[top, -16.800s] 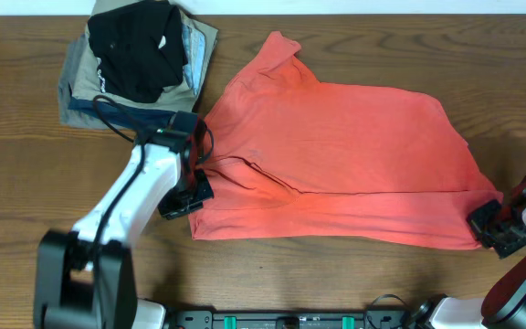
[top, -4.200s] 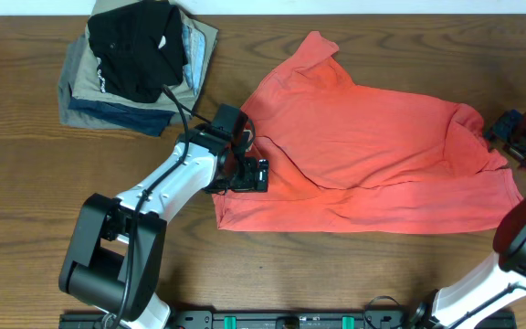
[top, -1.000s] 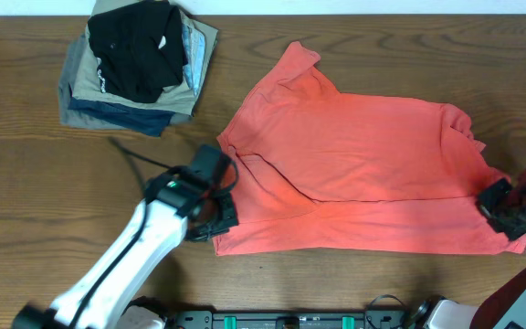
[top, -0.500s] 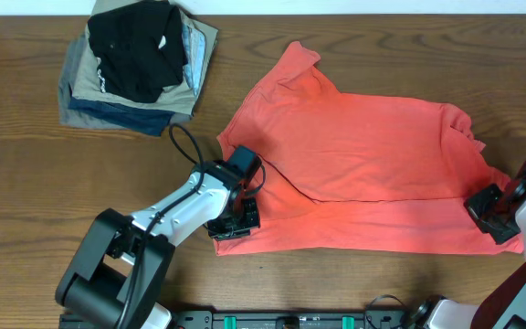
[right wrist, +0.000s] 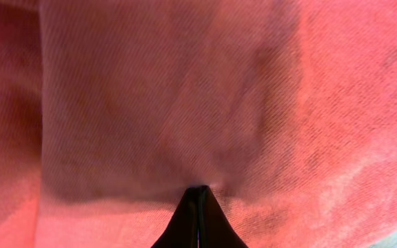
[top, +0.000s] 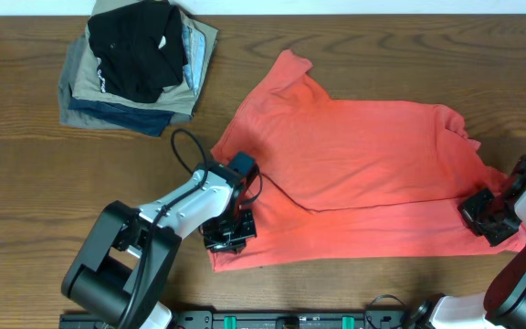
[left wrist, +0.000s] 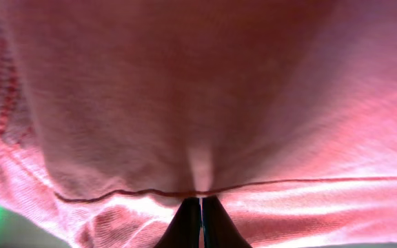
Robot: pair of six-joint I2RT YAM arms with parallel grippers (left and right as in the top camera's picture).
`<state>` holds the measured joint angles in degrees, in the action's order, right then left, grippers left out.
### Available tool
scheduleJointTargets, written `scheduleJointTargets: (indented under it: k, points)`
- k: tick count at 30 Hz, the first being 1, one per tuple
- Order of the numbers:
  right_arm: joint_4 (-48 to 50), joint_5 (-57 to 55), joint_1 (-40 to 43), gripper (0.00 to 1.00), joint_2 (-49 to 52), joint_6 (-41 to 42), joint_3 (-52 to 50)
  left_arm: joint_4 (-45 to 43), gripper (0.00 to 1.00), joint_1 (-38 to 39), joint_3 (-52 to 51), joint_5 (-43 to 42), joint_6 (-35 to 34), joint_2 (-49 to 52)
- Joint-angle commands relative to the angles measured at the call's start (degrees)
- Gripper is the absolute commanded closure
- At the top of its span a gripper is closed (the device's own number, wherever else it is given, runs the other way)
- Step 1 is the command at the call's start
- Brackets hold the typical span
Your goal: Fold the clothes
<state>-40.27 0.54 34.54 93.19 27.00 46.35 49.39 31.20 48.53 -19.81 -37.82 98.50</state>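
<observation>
You've got the left pincer [top: 229, 234] and right pincer [top: 482, 216] each clamped tight onto a near corner of the T-shirt [top: 363, 155], which lies long-ways across the bench [top: 26, 183], so its whole body sits on their far side.

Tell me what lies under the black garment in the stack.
A tan garment, a light blue garment and a dark blue garment show only edges beneath the black garment; their middles are covered.
</observation>
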Motion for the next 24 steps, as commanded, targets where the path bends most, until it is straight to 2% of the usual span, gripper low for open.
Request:
scheduleJointTargets:
  k: [1, 9, 14, 16, 17, 18, 19, 20, 21, 24]
  points:
    - [-0.42, -1.6, 1.6, 0.98, 2.71, 0.59, -1.16, 1.77, 0.94, 0.13, -4.9, 4.42, -3.61, -1.42]
    - [-4.76, -1.57, 4.09, 0.99, 2.1, 1.88, 0.26, 6.56, 0.94, 0.11, -7.54, 8.39, -5.81, -17.73]
    - [-10.4, -1.55, 4.13, 0.99, -2.4, 1.79, 4.52, 6.95, 0.94, 0.11, -6.32, 10.23, -5.79, -27.87]
    - [-13.07, -1.53, 4.07, 0.96, -4.79, 1.29, 7.15, 6.93, 0.93, 0.11, -4.74, 10.27, -5.79, -30.27]
    - [-14.27, -1.09, 4.02, 0.9, -6.05, 0.11, 8.79, 6.93, 0.93, 0.11, -3.76, 10.29, -5.77, -30.99]
    - [-15.13, 0.33, 4.0, 0.78, -7.23, -2.08, 10.43, 6.91, 0.92, 0.11, -2.45, 10.43, -5.75, -31.58]
    - [-15.76, 2.32, 4.0, 0.39, -8.2, -4.42, 11.87, 6.71, 0.88, 0.11, -1.01, 10.56, -5.27, -31.82]
    - [-16.24, 4.98, 4.0, 0.07, -9.18, -6.84, 13.46, 6.45, 0.83, 0.11, 0.37, 10.93, -4.42, -31.82]
    - [-16.61, 7.41, 4.0, 0.01, -9.92, -8.11, 14.71, 5.99, 0.76, 0.11, 1.88, 11.5, -3.52, -31.67]
    - [-16.87, 15.23, 3.67, 0.01, -11.8, -8.83, 17.64, 3.45, 0.58, -0.28, 7.63, 12.66, 0.9, -30.01]
